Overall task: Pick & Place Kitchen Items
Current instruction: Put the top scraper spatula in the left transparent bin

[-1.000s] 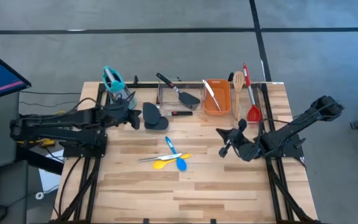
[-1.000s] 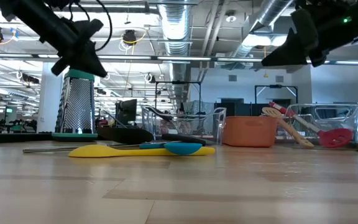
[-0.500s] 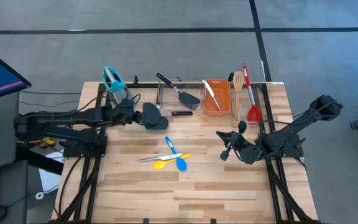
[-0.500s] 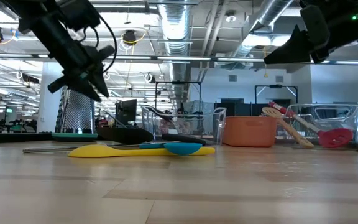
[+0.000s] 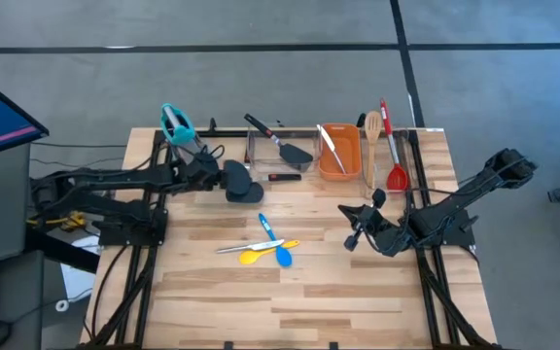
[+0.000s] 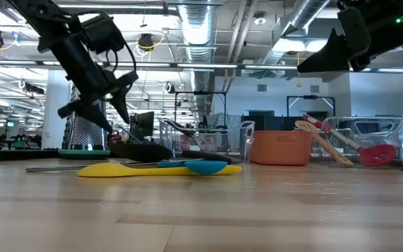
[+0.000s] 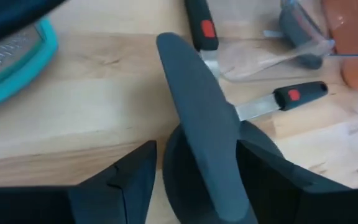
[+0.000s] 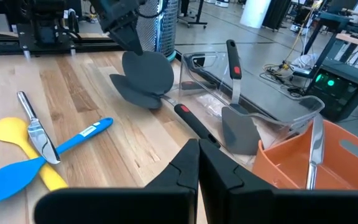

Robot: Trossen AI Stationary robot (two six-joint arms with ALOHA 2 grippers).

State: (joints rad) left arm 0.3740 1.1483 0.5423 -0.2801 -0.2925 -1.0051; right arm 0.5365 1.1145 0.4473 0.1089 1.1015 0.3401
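Observation:
The dark grey scoop (image 5: 242,183) rests on the table in front of the clear tray (image 5: 261,156); the right wrist view shows it as well (image 8: 143,78). My left gripper (image 5: 219,177) is open just above it. In the left wrist view its fingers (image 7: 124,182) stand on either side of the scoop's raised flat part (image 7: 199,124), with no touch visible. A yellow spoon (image 5: 259,255), a blue spoon (image 5: 274,243) and a silver knife (image 5: 233,248) lie crossed mid-table. My right gripper (image 5: 351,233) hovers shut right of them.
A teal-handled grater (image 5: 176,126) stands at the far left. The clear tray holds a black spatula (image 5: 282,146). The orange tub (image 5: 338,154) holds a silver knife. Another clear tray (image 5: 372,170) at the far right holds a wooden spoon (image 5: 371,144) and a red spoon (image 5: 393,156).
My left gripper has moved down and toward the table's right, onto the dark grey scoop, and has opened from shut so that its fingers now straddle the scoop. The scoop has stayed where it was.

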